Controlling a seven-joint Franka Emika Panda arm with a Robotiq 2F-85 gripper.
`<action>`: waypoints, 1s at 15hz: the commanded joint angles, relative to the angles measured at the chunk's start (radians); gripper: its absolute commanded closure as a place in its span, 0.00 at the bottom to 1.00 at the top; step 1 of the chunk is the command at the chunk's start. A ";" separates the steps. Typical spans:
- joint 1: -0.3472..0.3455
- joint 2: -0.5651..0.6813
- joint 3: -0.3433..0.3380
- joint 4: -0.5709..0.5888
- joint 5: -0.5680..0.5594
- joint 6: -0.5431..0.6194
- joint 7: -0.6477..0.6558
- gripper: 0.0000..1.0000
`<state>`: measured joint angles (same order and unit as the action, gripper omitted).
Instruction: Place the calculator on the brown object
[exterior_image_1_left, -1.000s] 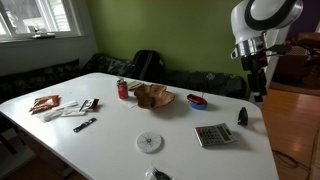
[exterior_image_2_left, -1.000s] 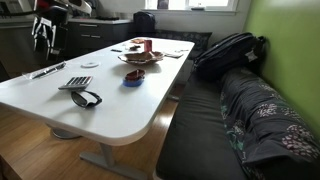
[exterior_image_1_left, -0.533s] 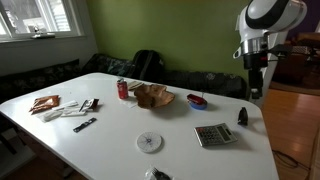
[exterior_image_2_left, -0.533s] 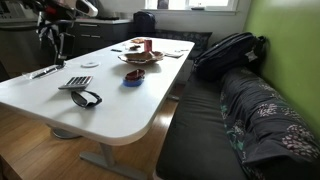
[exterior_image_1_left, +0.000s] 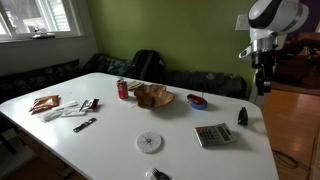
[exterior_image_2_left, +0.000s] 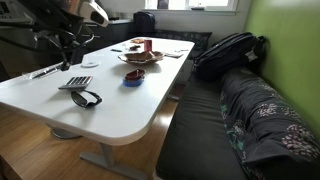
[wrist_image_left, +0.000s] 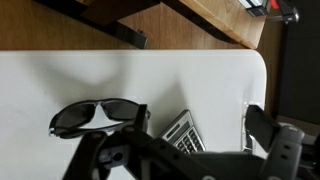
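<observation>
The grey calculator (exterior_image_1_left: 214, 135) lies flat near the table's end; it also shows in an exterior view (exterior_image_2_left: 74, 82) and in the wrist view (wrist_image_left: 185, 133). Black sunglasses (wrist_image_left: 95, 115) lie right beside it. The brown object (exterior_image_1_left: 154, 96), a shallow bowl-like thing, sits mid-table and also shows in an exterior view (exterior_image_2_left: 140, 57). My gripper (wrist_image_left: 199, 118) is open and empty. It hangs well above the calculator, near the table's end (exterior_image_1_left: 262, 86), and is blurred in an exterior view (exterior_image_2_left: 66, 60).
A red can (exterior_image_1_left: 123, 89) and a small blue dish (exterior_image_1_left: 197, 100) flank the brown object. A round white coaster (exterior_image_1_left: 149, 142) lies nearer the front. Packets and a pen (exterior_image_1_left: 70, 110) lie at the far end. A black backpack (exterior_image_2_left: 228, 52) sits on the bench.
My gripper has turned and shifted slightly sideways near the table's end. Nothing on the table has moved.
</observation>
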<state>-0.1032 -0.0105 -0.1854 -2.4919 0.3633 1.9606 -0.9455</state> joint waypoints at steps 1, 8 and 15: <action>-0.018 0.018 0.014 0.011 0.002 -0.004 -0.012 0.00; -0.029 0.214 0.044 0.102 0.180 0.101 -0.148 0.00; -0.113 0.533 0.151 0.396 0.281 -0.085 -0.326 0.00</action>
<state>-0.1539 0.3654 -0.0854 -2.2547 0.6137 1.9989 -1.1862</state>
